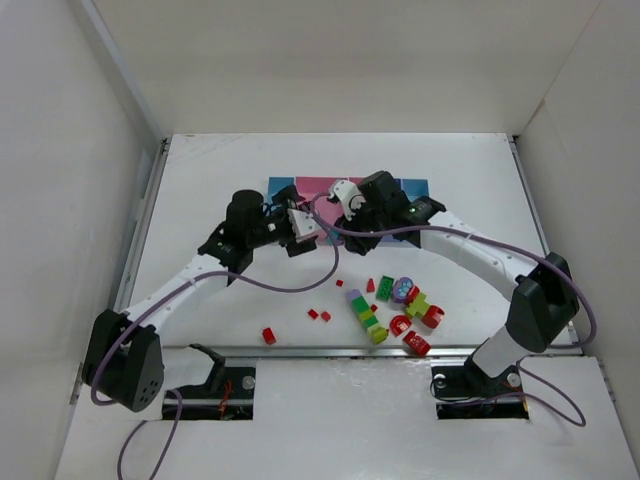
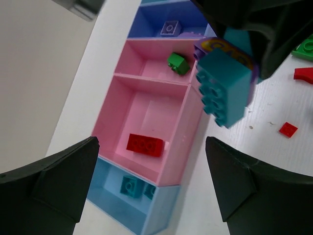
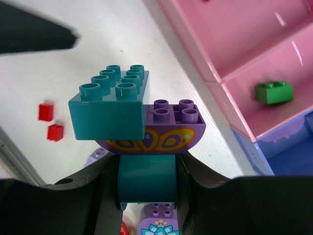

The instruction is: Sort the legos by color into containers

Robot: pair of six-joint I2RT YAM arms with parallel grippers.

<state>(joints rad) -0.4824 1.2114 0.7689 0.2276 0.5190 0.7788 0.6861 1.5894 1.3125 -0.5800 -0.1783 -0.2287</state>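
My right gripper (image 3: 146, 182) is shut on a stacked lego cluster (image 3: 142, 117): a teal curved piece between the jaws, a purple butterfly-printed piece on it, and a teal brick on top. The left wrist view shows the same cluster (image 2: 225, 88) hanging beside the containers (image 2: 188, 122). My left gripper (image 2: 151, 181) hangs open and empty over the bins. A red brick (image 2: 145, 145) lies in the wide pink bin, teal bricks (image 2: 128, 186) in the light blue one, a green brick (image 2: 178, 62) in the pink one, and a purple brick (image 2: 169, 28) in the purple-blue one. From above, both grippers (image 1: 305, 228) (image 1: 335, 205) meet at the containers (image 1: 318, 184).
Loose legos (image 1: 395, 305) lie in a pile at the front right of the table. A red brick (image 1: 268, 336) and small red pieces (image 1: 318, 315) lie nearer the middle. Purple cables hang from both arms. White walls close in the table.
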